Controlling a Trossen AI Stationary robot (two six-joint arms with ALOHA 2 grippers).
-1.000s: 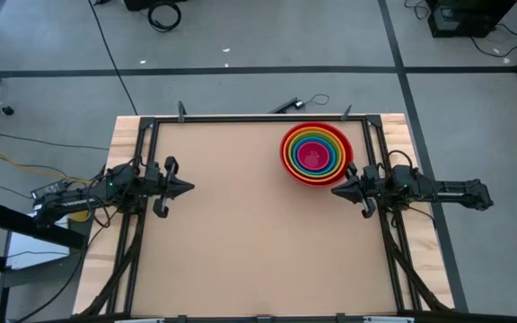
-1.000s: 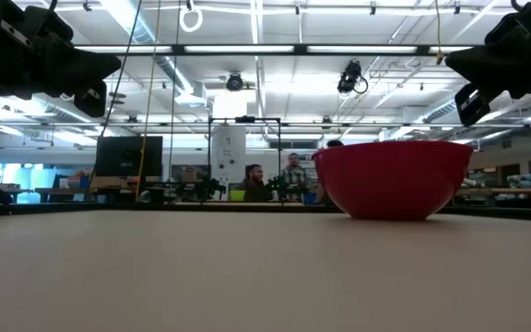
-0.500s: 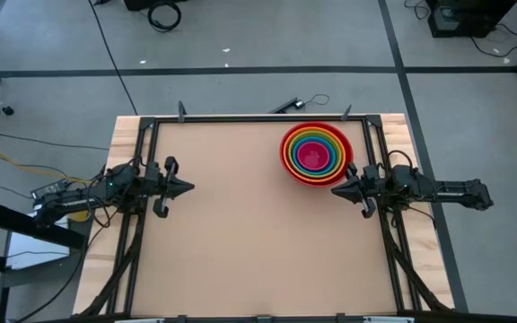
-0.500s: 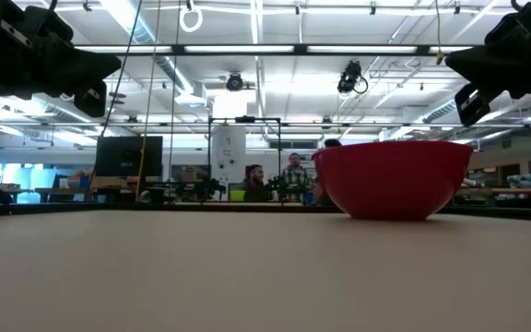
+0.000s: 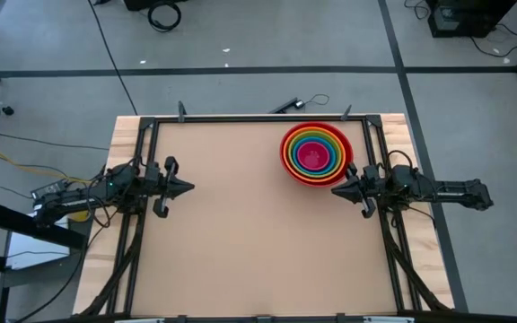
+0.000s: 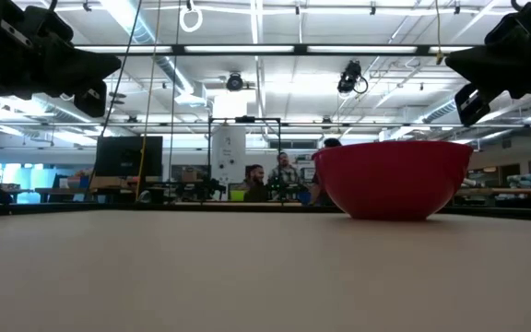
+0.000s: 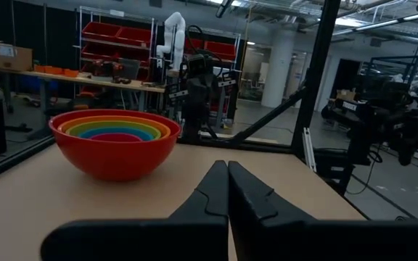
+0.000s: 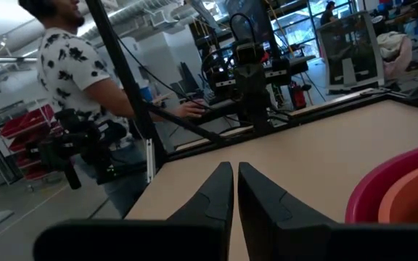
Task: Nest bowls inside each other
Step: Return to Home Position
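The bowls [image 5: 316, 153] stand nested in one stack at the table's far right: red [image 6: 394, 178] outermost, then orange, yellow-green, blue, and magenta-pink in the middle. The red bowl rests on the table by its base. The left wrist view shows the stack [image 7: 115, 141] across the table; the right wrist view shows its rims [image 8: 405, 190] close by. My left gripper [image 5: 190, 188] hovers shut at the table's left edge, pointing toward the right. My right gripper [image 5: 334, 190] hovers shut at the right edge, just near of the stack, touching nothing.
A black metal frame [image 5: 258, 117] runs along the table's far edge and both sides. A person in a patterned shirt [image 8: 85, 80] stands beyond the table's left side. The tabletop's middle and near part [image 5: 258, 251] is bare.
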